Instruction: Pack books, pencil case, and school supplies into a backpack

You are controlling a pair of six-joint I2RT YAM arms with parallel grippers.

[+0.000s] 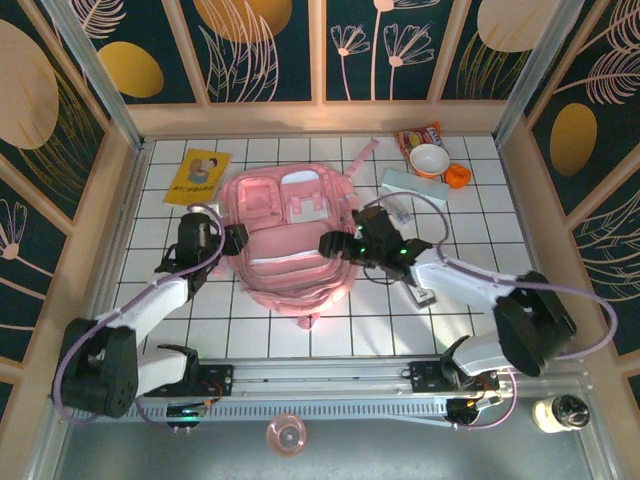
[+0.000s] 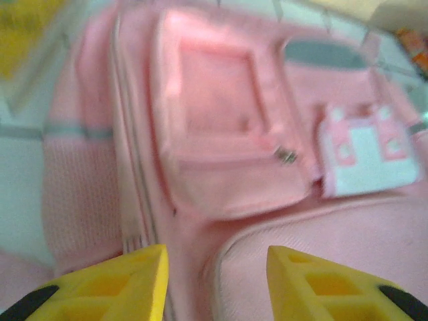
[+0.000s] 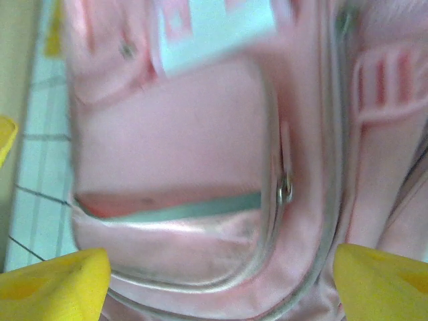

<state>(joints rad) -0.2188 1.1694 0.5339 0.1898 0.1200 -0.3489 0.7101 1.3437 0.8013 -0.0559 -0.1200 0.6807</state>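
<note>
Where dark walls (image 1: 270, 50) rise, backpack (image 1: 290, 240) tops tiles (image 1: 490, 220).

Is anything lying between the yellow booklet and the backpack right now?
Nothing visible. Only bare tiles separate the booklet from the upper-left corner of the backpack; the left gripper sits nearer, at its left side.

White tiled tabletop (image 1: 230, 330) with dark grid lines, also seen blurred at the edges of both wrist views; low pale wooden border (image 1: 320, 117) round the far and side edges; walls are dark teal panels (image 1: 265, 50) with gold ovals and thin pink leaf and flower outlines, split by light wooden strips; grey metal posts (image 1: 95, 70) in the far corners; metal rail (image 1: 330, 375) along the near edge; grey surface (image 1: 400, 445) beyond it; bright even light, glare patch on near tiles (image 1: 395, 320)
</note>
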